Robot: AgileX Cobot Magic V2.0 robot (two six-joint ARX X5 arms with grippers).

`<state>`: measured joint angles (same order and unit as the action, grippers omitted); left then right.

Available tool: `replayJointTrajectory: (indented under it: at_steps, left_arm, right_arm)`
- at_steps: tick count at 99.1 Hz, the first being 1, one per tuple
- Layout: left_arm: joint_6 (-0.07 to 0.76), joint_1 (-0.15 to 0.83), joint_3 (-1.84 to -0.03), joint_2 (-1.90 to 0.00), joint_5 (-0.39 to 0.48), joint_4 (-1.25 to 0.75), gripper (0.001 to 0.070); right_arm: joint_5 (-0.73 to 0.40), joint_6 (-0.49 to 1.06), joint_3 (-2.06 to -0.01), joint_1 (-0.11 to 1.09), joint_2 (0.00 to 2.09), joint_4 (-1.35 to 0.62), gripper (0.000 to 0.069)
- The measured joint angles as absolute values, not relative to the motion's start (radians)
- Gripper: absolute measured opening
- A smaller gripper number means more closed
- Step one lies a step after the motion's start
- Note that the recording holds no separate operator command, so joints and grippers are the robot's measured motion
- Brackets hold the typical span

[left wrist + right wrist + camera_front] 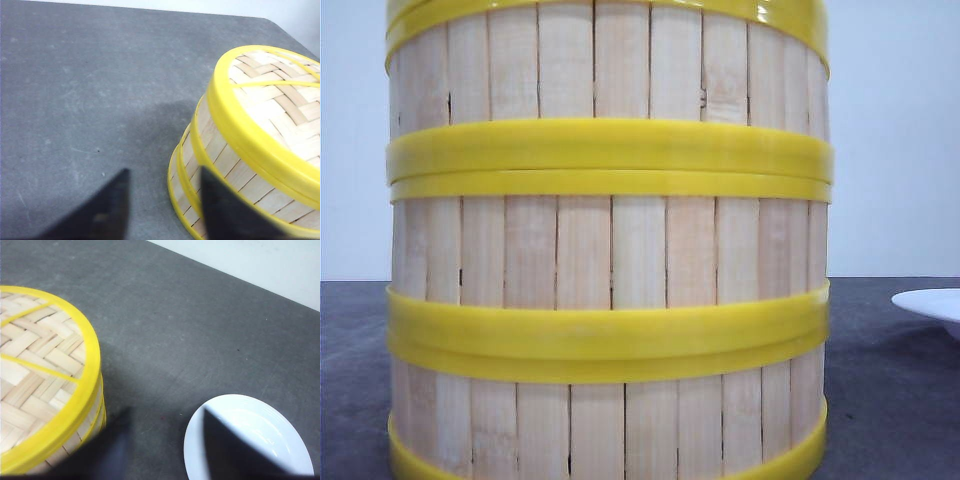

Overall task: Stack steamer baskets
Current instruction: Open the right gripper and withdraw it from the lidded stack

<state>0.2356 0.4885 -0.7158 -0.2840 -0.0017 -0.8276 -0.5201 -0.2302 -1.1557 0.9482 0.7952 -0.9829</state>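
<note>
Dark grey bench (890, 400), matte with a fine speckled texture and faint scuffs. Plain pale wall (895, 130) behind it, slight bluish tint, no windows or fixtures in view. Lighting is even and diffuse, soft shadows on the bench top. Rounded bench corner visible in the left wrist view.

A white plate (247, 440) rests on the dark grey table (200, 330).

Steamer baskets (610, 240) cropped; plate (932, 305) perhaps half-cut.
</note>
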Motion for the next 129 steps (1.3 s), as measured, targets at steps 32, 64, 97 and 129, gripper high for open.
replayJointTrajectory:
  at_steps: [32,64,97,129]
  left_arm:
    - [0.236,0.488,-0.716,-0.284,-0.002,-0.828,0.003]
    - [0.236,0.488,-0.716,-0.284,-0.002,-0.828,0.003]
    - [0.199,0.488,-0.716,-0.284,-0.022,-0.825,0.003]
    - [0.01,0.336,-0.601,-0.216,-0.175,-0.604,0.003]
  right_arm:
    - [-0.52,-0.241,-1.156,0.948,0.795,-0.983,0.0014]
    - [-0.52,-0.241,-1.156,0.948,0.796,-0.983,0.0014]
    - [-0.52,-0.241,-1.156,0.948,0.796,-0.982,0.0014]
    - [-0.52,-0.241,-1.156,0.948,0.795,-0.983,0.0013]
